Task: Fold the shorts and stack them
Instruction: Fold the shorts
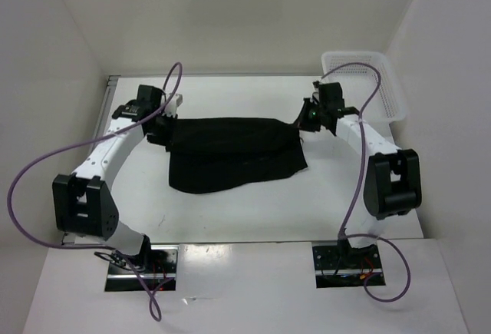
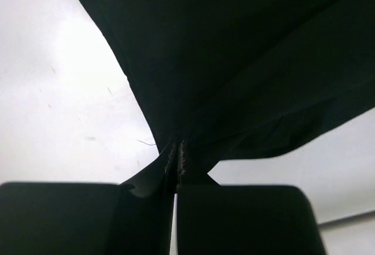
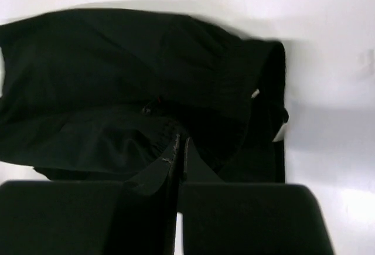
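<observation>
White table [image 1: 230, 219] w/ white walls round it, basket [image 1: 360, 69] sitting at back right. Shorts [image 1: 230, 153] are lying mid-table, far edge stretching btwn the two arms. Fold prob. only getting started; stacking not yet done, no stack showing. Left gripper [image 1: 163, 128] & right gripper [image 1: 303, 123] are each pinching fabric, jaws closed to a thin slit.

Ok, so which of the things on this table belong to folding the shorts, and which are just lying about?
Part of the job:
- black shorts
- left gripper, shut on one end of them
- right gripper, shut on the other end

Just lying about:
- white basket, far right corner
</observation>
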Tool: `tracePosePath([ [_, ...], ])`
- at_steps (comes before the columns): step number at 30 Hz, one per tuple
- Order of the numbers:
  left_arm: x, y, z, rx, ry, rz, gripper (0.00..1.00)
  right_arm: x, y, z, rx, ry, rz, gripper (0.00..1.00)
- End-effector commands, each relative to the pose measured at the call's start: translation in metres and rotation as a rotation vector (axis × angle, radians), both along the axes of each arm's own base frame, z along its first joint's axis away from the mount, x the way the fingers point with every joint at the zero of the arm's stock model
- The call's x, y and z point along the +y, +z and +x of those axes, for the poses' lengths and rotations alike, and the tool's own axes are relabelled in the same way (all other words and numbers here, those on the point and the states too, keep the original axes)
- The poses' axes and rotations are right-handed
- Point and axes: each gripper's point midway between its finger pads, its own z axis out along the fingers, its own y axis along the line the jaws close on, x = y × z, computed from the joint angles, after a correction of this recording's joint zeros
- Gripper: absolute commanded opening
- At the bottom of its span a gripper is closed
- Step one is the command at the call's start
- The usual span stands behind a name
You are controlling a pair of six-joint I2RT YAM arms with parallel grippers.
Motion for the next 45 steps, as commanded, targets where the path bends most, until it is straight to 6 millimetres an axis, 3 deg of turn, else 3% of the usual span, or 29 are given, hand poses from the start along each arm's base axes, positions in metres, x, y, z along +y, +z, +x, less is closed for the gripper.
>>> tracePosePath([
  [1, 0.003, 0.020, -0.027, -0.048, -0.003, 0.015, 0.00, -0.007, 0.035, -0.022, -0.088, -0.083, 0.050, 0.00],
  [4, 0.007, 0.010, -0.049, -0.033, 0.001, 0.025, 0.00, -0.018, 0.020, -0.050, -0.043, -0.158, 0.050, 0.00],
  [5, 0.009, -0.004, -0.062, 0.013, 0.001, 0.030, 0.00, -0.019, 0.030, -0.059, -0.060, -0.167, 0.065, 0.00],
  [7, 0.006, -0.007, -0.073, 0.025, -0.014, 0.023, 0.00, -0.024, 0.025, -0.074, -0.036, -0.201, 0.065, 0.00],
  [8, 0.004, -0.007, -0.074, 0.026, -0.018, 0.015, 0.00, -0.025, 0.037, -0.081, -0.058, -0.201, 0.071, 0.00],
  [10, 0.003, 0.011, -0.069, -0.024, -0.021, 0.019, 0.00, -0.030, 0.042, -0.088, -0.064, -0.226, 0.067, 0.00],
  [12, 0.004, 0.025, -0.064, -0.051, -0.016, 0.024, 0.00, -0.031, 0.059, -0.097, -0.092, -0.232, 0.084, 0.00],
  [13, 0.005, 0.042, -0.057, -0.103, -0.010, 0.025, 0.00, -0.031, 0.066, -0.100, -0.099, -0.237, 0.093, 0.00],
  [15, 0.007, 0.052, -0.062, -0.120, -0.005, 0.030, 0.00, -0.030, 0.074, -0.112, -0.092, -0.243, 0.118, 0.00],
  [18, 0.013, 0.035, -0.080, -0.091, 0.003, 0.061, 0.00, -0.024, 0.052, -0.141, 0.021, -0.232, 0.159, 0.00],
  [22, 0.013, -0.009, -0.117, 0.014, -0.023, 0.077, 0.01, -0.022, 0.014, -0.179, 0.225, -0.321, 0.214, 0.00],
  [26, 0.018, -0.038, -0.135, 0.063, -0.020, 0.093, 0.02, -0.015, 0.006, -0.216, 0.326, -0.369, 0.265, 0.00],
  [28, 0.016, -0.046, -0.137, 0.067, -0.030, 0.094, 0.02, -0.017, -0.004, -0.242, 0.373, -0.382, 0.263, 0.07],
  [29, 0.017, -0.053, -0.144, 0.085, -0.030, 0.097, 0.02, -0.014, -0.005, -0.249, 0.391, -0.383, 0.273, 0.14],
  [30, 0.019, -0.057, -0.144, 0.087, -0.026, 0.105, 0.02, -0.008, -0.003, -0.256, 0.395, -0.364, 0.275, 0.29],
  [31, 0.019, -0.061, -0.148, 0.101, -0.027, 0.108, 0.04, -0.005, -0.005, -0.265, 0.415, -0.359, 0.281, 0.34],
  [35, 0.020, -0.075, -0.163, 0.129, -0.037, 0.113, 0.13, 0.007, -0.016, -0.296, 0.529, -0.331, 0.242, 0.37],
  [38, 0.022, -0.075, -0.164, 0.125, -0.033, 0.121, 0.17, 0.013, -0.013, -0.317, 0.569, -0.304, 0.247, 0.37],
  [40, 0.024, -0.074, -0.166, 0.123, -0.029, 0.129, 0.31, 0.015, 0.001, -0.313, 0.516, -0.310, 0.274, 0.29],
  [41, 0.024, -0.074, -0.166, 0.123, -0.029, 0.129, 0.49, 0.017, 0.005, -0.307, 0.489, -0.308, 0.276, 0.26],
  [43, 0.025, -0.060, -0.147, 0.040, -0.012, 0.139, 0.52, 0.023, 0.004, -0.293, 0.460, -0.279, 0.255, 0.15],
  [45, 0.021, -0.034, -0.125, -0.053, -0.005, 0.122, 0.57, 0.043, 0.003, -0.265, 0.446, -0.215, 0.224, 0.10],
])
